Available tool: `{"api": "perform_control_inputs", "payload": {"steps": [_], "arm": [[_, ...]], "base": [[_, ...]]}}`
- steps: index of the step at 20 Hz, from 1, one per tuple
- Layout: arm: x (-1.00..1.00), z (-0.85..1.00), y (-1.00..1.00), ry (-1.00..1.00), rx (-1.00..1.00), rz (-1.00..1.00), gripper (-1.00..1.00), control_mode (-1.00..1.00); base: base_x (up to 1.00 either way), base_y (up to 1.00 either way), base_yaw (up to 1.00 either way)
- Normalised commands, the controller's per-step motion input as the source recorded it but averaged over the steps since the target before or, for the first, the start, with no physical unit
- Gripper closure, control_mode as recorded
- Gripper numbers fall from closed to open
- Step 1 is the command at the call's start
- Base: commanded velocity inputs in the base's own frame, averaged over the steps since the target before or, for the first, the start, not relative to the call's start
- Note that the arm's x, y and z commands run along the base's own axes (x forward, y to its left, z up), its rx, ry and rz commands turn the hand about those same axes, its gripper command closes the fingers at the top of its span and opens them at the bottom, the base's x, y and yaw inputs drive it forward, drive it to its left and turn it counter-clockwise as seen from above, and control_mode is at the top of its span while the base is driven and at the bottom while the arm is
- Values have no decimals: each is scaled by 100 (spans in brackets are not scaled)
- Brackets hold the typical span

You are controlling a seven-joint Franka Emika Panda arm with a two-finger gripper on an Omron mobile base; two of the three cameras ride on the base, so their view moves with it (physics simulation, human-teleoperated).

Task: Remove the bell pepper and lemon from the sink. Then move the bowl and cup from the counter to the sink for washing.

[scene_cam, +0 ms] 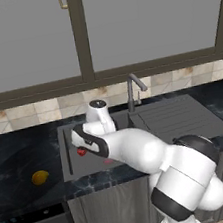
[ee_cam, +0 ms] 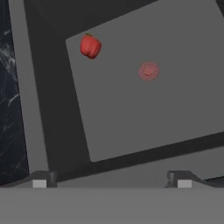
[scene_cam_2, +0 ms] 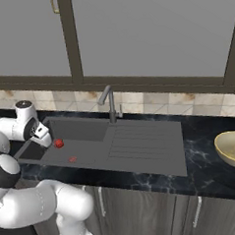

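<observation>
The small red bell pepper (scene_cam: 81,151) (scene_cam_2: 59,142) (ee_cam: 90,46) lies on the floor of the dark grey sink (scene_cam: 74,167) (scene_cam_2: 85,129), near the basin's left side. My gripper (ee_cam: 111,181) (scene_cam_2: 45,136) hangs open above the basin, a little short of the pepper, with nothing between its fingertips (ee_cam: 39,183). On the black counter (scene_cam: 15,163), left of the sink, rests the yellow lemon (scene_cam: 40,177). The golden bowl (scene_cam_2: 233,149) stands on the counter far to the right of the drainboard. The cup is out of view.
A reddish drain spot (ee_cam: 148,71) (scene_cam_2: 73,159) marks the basin floor beside the pepper. The curved faucet (scene_cam: 132,87) (scene_cam_2: 108,102) rises behind the sink, and the ribbed drainboard (scene_cam: 180,118) (scene_cam_2: 146,145) lies to its right. A tiled backsplash and window close the back.
</observation>
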Motion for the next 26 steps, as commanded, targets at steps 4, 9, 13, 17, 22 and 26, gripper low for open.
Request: {"api": "perform_control_inputs", "payload": {"steps": [4,9,13,17,22,26], "arm": [[30,0,-27,0,0,0,-100,-100],[31,0,-23,-1,0,0,-100,-100],[34,-3,-9,0,0,0,-100,-100],[23,-11,1,0,0,0,-100,-100],[18,-8,2,-1,0,0,-100,-100],[21,-6,0,-1,0,-1,-100,-100]], "base": [[0,0,0],[0,0,0],[0,0,0],[0,0,0],[0,0,0],[0,0,0]]}}
